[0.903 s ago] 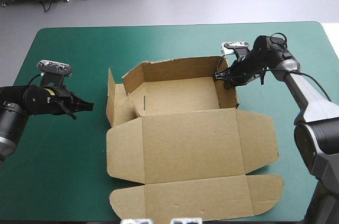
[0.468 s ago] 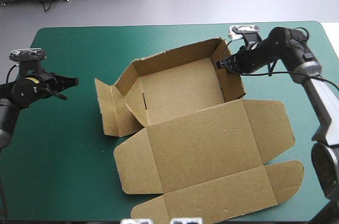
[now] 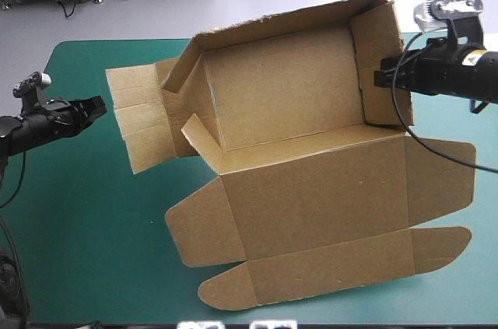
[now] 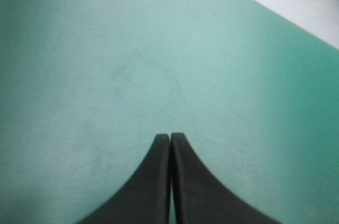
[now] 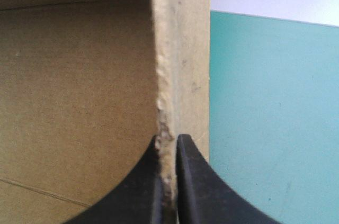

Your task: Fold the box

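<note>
**Box Raised by Its Right Wall; Left Jaws Clear**

**High view.** The brown box (image 3: 288,96) hangs tilted over the bench (image 3: 70,236). The right arm (image 3: 459,80) carries it, and the right jaws pinch the upper edge of the box's right side wall. The tray part has its walls raised, and in the picture its far wall overlaps the bench's far edge. The lid panel (image 3: 311,204) lies open toward the near edge with its flaps spread. Whether those flaps touch the bench cannot be told. The left side flap (image 3: 140,123) stands out toward the left arm (image 3: 47,120). The left jaws are pressed together and hold nothing.

Compared with the earlier frames:
- The box, which then rested on the bench, is now lifted and tipped up toward the camera, and it has shifted toward the far right.
- The right jaws grip the same wall as before.
- The left side flap has swung farther out to the left.
- The left arm has moved toward the bench's far edge.

**Left wrist view.** The left jaws meet in one pointed arch. Only the teal-green cover (image 4: 159,65) lies ahead of them, and no board is in sight.

**Right wrist view.** The right jaws are all but closed, with the worn edge of the brown wall between them. The inside of the tray lies to one side of that wall and the cover to the other.
</note>
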`<state>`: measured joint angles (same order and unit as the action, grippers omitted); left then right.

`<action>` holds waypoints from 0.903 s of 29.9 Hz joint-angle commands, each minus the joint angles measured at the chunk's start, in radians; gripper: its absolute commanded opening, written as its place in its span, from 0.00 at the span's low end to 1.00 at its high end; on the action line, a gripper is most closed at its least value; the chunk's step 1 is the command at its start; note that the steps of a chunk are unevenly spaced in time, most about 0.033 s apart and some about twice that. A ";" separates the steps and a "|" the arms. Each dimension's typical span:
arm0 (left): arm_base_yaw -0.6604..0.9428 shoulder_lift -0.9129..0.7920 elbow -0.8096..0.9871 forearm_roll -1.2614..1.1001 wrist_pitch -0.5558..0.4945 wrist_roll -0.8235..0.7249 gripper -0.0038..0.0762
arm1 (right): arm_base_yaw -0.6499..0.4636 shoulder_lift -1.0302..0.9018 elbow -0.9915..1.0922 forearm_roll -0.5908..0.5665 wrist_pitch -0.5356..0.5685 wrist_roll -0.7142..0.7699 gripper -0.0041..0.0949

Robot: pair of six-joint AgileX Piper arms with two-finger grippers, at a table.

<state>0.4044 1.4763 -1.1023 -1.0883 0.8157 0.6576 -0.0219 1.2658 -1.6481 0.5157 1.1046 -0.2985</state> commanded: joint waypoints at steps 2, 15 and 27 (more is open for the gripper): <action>0.002 0.028 -0.034 -0.311 0.212 0.159 0.04 | -0.017 -0.102 -0.033 0.079 -0.051 -0.005 0.04; -0.097 -0.085 -0.034 -0.395 0.481 0.215 0.04 | -0.017 -0.092 -0.033 0.110 -0.146 0.001 0.04; -0.121 -0.231 -0.034 -0.456 0.481 0.201 0.04 | -0.010 -0.021 -0.029 0.144 -0.179 -0.012 0.04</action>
<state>0.2920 1.2835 -1.1034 -1.4356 1.2076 0.8638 -0.0303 1.2544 -1.6498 0.5863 1.0063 -0.3075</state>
